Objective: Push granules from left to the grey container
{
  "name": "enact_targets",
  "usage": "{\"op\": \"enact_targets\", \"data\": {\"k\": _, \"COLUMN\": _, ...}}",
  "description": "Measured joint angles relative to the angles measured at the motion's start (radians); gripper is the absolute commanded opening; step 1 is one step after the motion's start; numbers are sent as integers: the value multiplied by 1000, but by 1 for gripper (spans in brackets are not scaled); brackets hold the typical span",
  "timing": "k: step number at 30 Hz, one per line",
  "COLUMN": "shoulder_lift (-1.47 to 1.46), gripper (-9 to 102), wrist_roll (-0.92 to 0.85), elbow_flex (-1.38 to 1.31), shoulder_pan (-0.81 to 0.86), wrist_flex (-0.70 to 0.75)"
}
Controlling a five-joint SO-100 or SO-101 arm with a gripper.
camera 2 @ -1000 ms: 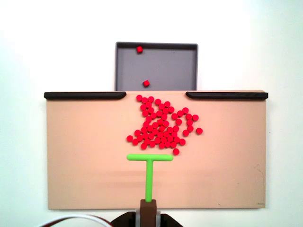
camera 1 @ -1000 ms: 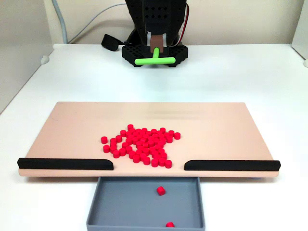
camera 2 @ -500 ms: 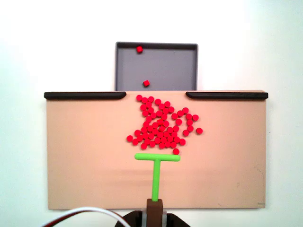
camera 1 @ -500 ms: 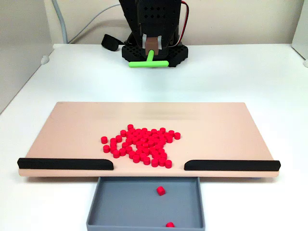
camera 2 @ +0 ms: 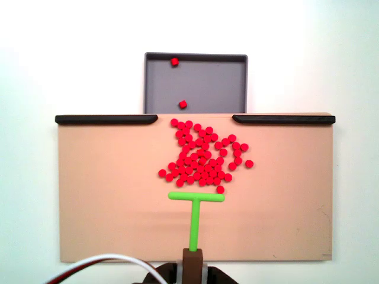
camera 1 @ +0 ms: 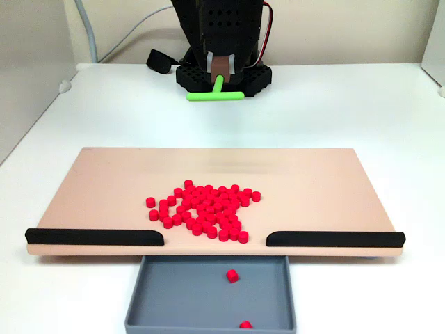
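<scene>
On the white surface (camera 1: 104,111), the tan board (camera 2: 106,201) carries the granules (camera 2: 201,157) heaped before the gap, two already in the grey container (camera 2: 213,83). The green T-tool (camera 2: 196,204), clamped by the fingers (camera 2: 192,255), has shifted right, now centred behind the pile and ready to push.

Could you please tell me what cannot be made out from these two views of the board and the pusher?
- The pincer: in both fixed views a brown holder covers the green T-shaped tool's stem end, so its grip is unreadable.
- Tool height: neither view settles whether the bar touches the tan board.
- The grey container: its near edge is cut off by the frame.
- The granules: too crowded for a sure count.
</scene>
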Motion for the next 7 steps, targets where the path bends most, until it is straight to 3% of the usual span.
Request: {"op": "enact_targets", "data": {"k": 7, "shoulder_lift": 0, "gripper": 0, "wrist_roll": 9, "elbow_flex": 0, "shoulder_pan": 0, "wrist_flex": 0}}
